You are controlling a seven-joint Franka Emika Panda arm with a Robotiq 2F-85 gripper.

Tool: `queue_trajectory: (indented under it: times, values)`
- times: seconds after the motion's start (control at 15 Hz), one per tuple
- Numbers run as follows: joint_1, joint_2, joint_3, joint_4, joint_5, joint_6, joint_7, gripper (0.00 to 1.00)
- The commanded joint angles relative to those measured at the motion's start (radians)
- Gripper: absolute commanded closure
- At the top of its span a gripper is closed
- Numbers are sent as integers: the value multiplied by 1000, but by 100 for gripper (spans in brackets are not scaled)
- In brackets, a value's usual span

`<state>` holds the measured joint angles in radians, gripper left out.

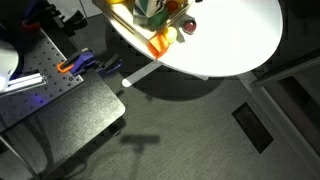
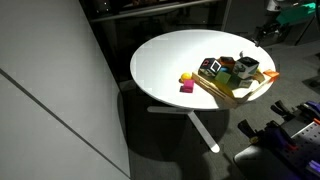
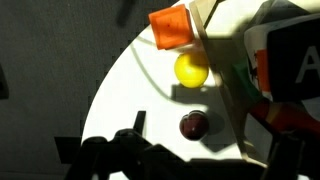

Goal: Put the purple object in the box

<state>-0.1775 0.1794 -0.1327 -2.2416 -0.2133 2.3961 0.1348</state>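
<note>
Much of the gripper (image 3: pixel 140 152) is hard to read. In the wrist view it is only a dark, knobbly silhouette along the bottom edge, with one thin part rising at its left. I cannot tell how far apart the fingers stand, and nothing can be made out in their hold. In both exterior views I cannot pick the gripper out with any certainty; a dark shape with a green patch at the top right corner of an exterior view may be part of the arm.

The box (image 1: pixel 125 24) is cut off by the top edge in an exterior view, and its contents there are a jumble of colours too small to name. In the wrist view the box (image 3: pixel 215 50) shows only a pale rim running down the right side, with what lies inside blurred and cropped.

The purple object (image 3: pixel 193 125) lies on the white table (image 3: pixel 140 90), outside the box and just beside its rim. It sits just ahead of the dark gripper shape — above it in the picture, apart from it. Beyond it lies a yellow ball (image 3: pixel 191 68), and further on an orange piece (image 3: pixel 172 27) at the box's corner.

In the exterior views the purple object (image 2: pixel 187 88) (image 1: pixel 188 26) likewise rests on the table (image 2: pixel 170 50) next to the yellow ball (image 2: pixel 186 77), near the box (image 2: pixel 215 93) — not in it.
</note>
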Motion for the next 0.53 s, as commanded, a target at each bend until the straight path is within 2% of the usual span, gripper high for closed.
queue_trajectory:
  times: [0.0,0.47]
  values:
    - [8,97,-9,92,58,4,-28,0]
    - [-2,245,6,209,140,36,-94,0]
